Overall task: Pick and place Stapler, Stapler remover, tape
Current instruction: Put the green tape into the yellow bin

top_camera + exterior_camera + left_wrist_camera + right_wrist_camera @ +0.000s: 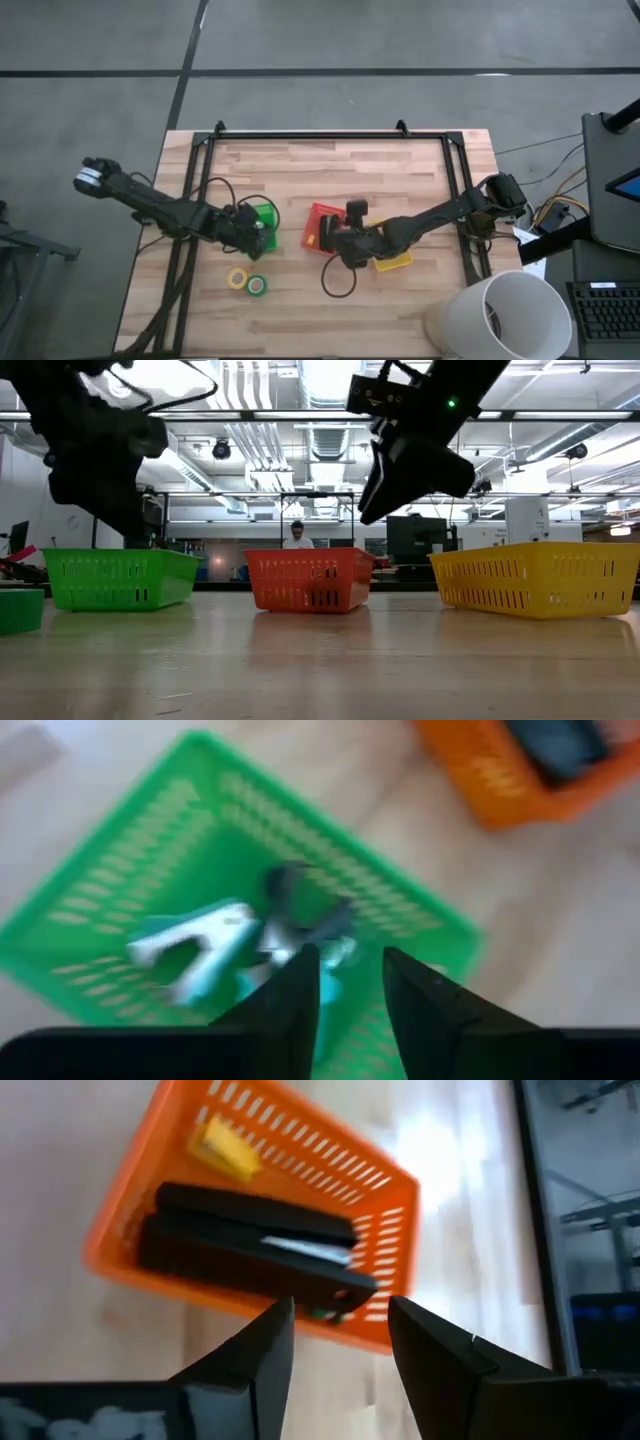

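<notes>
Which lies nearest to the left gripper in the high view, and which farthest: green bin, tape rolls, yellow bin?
From the left gripper:
1. Green bin, directly beneath it.
2. Tape rolls, on bare table nearer the front edge.
3. Yellow bin, past the right arm.

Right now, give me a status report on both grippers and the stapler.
Left gripper open over green bin. Right gripper open, empty, over red bin. Stapler lies in red bin. Tape on table, untouched.

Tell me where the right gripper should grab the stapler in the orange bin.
Likely across the stapler's long black body near its middle, from straight above. It lies flat inside the orange bin, whose walls block a sideways approach. The right gripper hangs open above it.
</notes>
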Robot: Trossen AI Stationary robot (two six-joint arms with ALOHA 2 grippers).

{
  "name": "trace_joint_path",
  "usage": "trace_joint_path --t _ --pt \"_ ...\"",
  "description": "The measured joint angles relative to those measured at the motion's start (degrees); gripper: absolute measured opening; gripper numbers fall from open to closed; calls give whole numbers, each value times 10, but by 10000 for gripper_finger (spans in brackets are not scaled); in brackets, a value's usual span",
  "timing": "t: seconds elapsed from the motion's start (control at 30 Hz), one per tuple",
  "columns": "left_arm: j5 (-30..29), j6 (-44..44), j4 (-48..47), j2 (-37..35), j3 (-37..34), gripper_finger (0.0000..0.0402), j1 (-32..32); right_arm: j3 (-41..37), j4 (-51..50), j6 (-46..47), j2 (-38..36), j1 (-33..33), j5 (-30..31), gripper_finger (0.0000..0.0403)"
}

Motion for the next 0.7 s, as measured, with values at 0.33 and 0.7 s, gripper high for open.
trace_joint_path --t 0.33,0.7 --pt "45 123 57 12 85 138 -113 -36 3 19 0 8 -27 137" --pt "58 62 61 112 105 138 -218 -23 17 18 -9 43 -27 129"
